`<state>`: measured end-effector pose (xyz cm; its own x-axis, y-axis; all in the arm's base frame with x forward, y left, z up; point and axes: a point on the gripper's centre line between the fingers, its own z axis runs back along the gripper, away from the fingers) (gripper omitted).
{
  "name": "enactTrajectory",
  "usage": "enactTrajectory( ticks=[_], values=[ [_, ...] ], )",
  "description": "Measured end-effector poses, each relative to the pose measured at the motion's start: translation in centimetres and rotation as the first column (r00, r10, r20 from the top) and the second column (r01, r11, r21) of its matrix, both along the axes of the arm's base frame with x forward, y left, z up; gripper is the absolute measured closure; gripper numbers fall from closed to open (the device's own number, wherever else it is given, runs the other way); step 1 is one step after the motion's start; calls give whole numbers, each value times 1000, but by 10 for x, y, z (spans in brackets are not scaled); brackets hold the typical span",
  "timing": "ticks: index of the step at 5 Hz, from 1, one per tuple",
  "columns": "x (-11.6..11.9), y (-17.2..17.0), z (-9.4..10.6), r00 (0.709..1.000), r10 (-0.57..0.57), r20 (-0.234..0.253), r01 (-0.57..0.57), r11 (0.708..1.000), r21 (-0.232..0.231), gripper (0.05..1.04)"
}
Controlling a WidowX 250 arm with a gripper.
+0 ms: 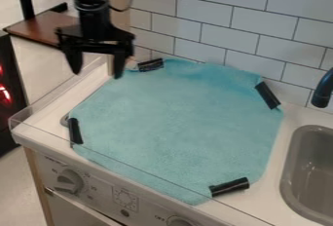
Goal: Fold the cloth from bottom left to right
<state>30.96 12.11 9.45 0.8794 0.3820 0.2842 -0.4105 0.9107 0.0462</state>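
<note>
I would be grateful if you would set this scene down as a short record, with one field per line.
cloth: light blue cloth, spread out, not folded
black strips: four, at the cloth's upper left, upper right, lower left and lower right
gripper: black gripper at the picture's upper left, fingers apart, holding nothing
right side: grey sink with a dark faucet above it
front: control panel with a knob
background: white tiled wall
task status: fold not yet made
</note>
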Motion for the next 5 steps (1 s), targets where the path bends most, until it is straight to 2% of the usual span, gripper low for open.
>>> enactTrajectory(
  ticks=[1, 2, 3, 4, 5],
  values=[
    [-6, 24, -6, 1000, 26, -4, -26, 999, 23, 85],
    [-12, 30, -24, 999, 20, -49, -19, 999, 36, 85],
    [-21, 37, -38, 995, 38, -92, -37, 999, 11, 85],
    [-24, 42, -49, 992, 53, -117, -50, 999, 20, 85],
    [-27, 42, -66, 985, 57, -160, -56, 998, 10, 85]
  ],
)
